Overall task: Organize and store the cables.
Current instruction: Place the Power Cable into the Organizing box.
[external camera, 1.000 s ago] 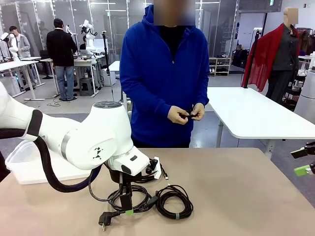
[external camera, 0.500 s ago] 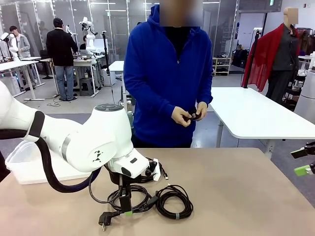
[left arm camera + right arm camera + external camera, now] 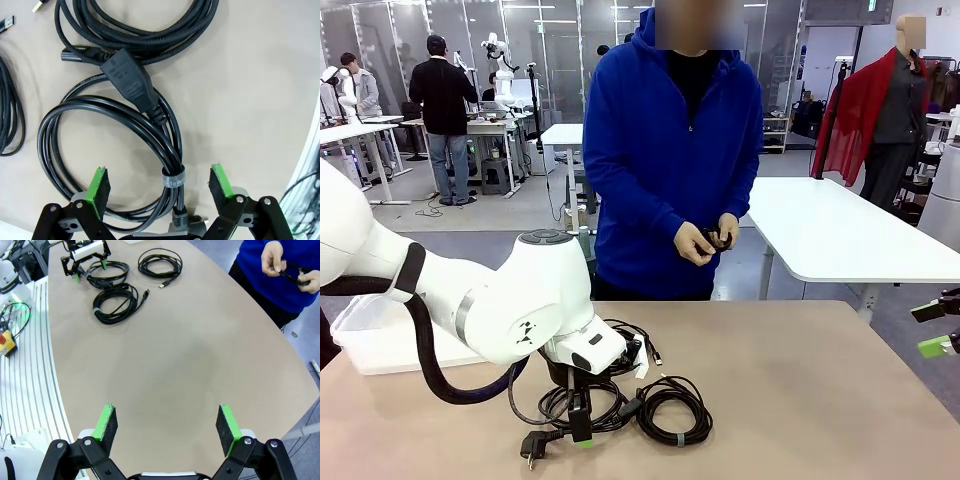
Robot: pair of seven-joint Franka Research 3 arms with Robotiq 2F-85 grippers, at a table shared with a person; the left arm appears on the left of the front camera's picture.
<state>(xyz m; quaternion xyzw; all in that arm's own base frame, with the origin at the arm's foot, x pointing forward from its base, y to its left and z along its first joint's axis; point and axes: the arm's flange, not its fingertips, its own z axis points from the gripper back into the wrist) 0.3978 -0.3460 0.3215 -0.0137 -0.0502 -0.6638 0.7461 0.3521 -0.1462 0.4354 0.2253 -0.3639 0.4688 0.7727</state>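
Note:
Three coiled black cables lie on the tan table. A power cord coil (image 3: 100,130) with a small grey band (image 3: 172,179) and a plug (image 3: 533,446) lies under my left gripper (image 3: 160,184). That gripper is open, its green pads on either side of the banded strands without touching them. A braided coil (image 3: 145,30) lies just beyond it and a thinner coil (image 3: 10,115) off to one side. The person across the table holds another small cable (image 3: 716,240) in both hands. My right gripper (image 3: 166,424) is open over bare table, far from the coils (image 3: 117,302).
A white plastic bin (image 3: 365,335) sits at the table's left edge behind my left arm. Loose USB plug ends (image 3: 5,22) lie near the coils. The table's right half (image 3: 820,390) is bare. A white table stands behind the person.
My left arm has sunk a little toward the banded coil. The person has shifted slightly to the right, hands still on the small cable. The right gripper has not moved.

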